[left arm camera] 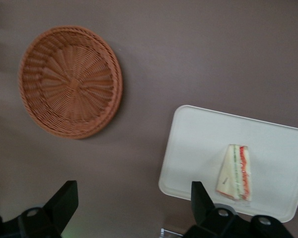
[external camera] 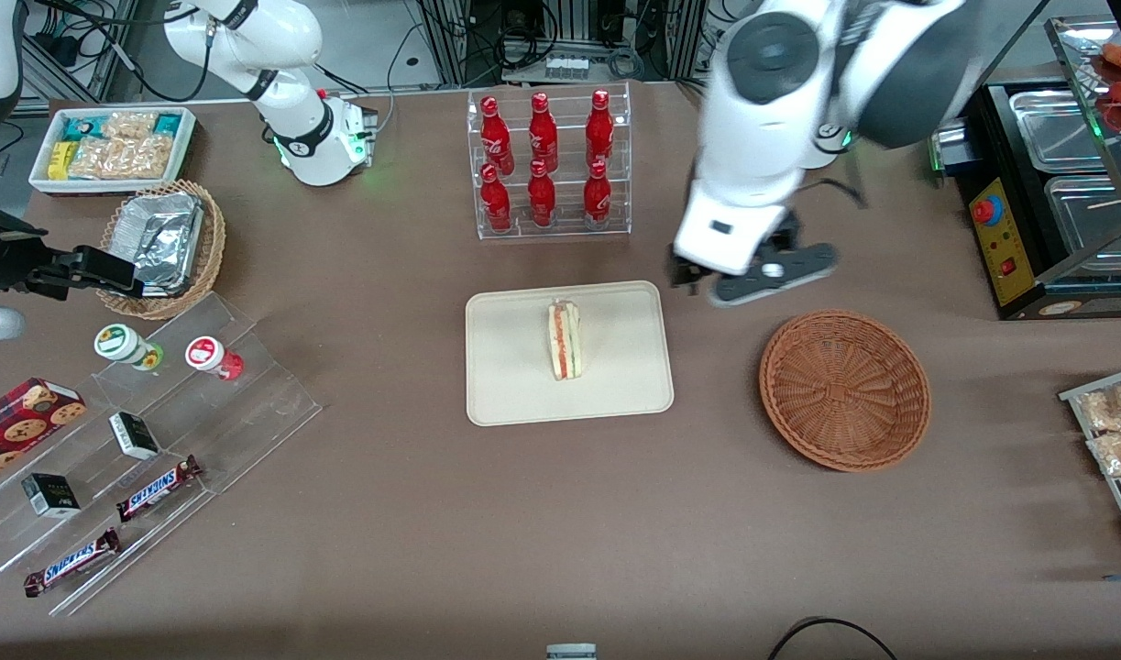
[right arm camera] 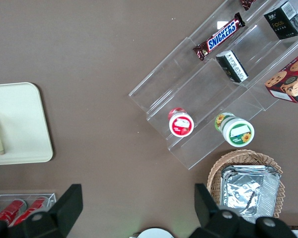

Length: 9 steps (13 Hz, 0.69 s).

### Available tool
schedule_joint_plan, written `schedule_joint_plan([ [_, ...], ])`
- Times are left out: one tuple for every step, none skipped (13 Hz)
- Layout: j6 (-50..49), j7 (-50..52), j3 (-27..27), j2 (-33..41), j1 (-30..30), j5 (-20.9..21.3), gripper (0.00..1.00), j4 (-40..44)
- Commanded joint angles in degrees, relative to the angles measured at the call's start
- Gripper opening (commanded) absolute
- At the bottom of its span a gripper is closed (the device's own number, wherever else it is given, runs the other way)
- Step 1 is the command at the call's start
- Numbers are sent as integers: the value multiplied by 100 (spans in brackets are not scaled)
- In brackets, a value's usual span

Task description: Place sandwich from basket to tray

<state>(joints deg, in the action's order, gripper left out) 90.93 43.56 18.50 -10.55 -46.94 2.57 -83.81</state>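
Pale wedge sandwich (external camera: 564, 340) with red-green layers on cream tray (external camera: 505, 385), gripper (left arm camera: 131, 208) raised, fingers (left arm camera: 64, 201) wide open, empty.

The sandwich (external camera: 564, 341) lies on the tray (external camera: 505, 385), beside the basket (external camera: 844, 390); the claw (external camera: 720, 280) hangs above the table between them.

Readable only: "SNICKERS" on two chocolate bars (external camera: 159, 487) (external camera: 72, 561) lying on the clear stepped display (external camera: 157, 440), toward the parked arm's end of the table (external camera: 432, 532).

A brown table (external camera: 413, 513) with cabled metal framing (external camera: 560, 37) farther off.
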Motion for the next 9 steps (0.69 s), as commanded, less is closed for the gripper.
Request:
schedule_joint_plan([
  [-127,-583,425,255,-70,-90,100,-171],
  [-171,-759,549,299,-70,-159,100,-162],
  [-224,-909,654,377,-70,-221,100,-162],
  [-268,-1163,855,483,-70,-274,100,-162],
  [-355,-1452,997,545,-70,-326,100,-162],
  [-548,-1760,1129,597,-61,-327,100,-162],
  [-628,-2085,1147,668,209,-336,100,-153],
  [-690,-2375,974,686,655,-371,100,-153],
  [-777,-2596,650,721,1034,-449,100,-136],
])
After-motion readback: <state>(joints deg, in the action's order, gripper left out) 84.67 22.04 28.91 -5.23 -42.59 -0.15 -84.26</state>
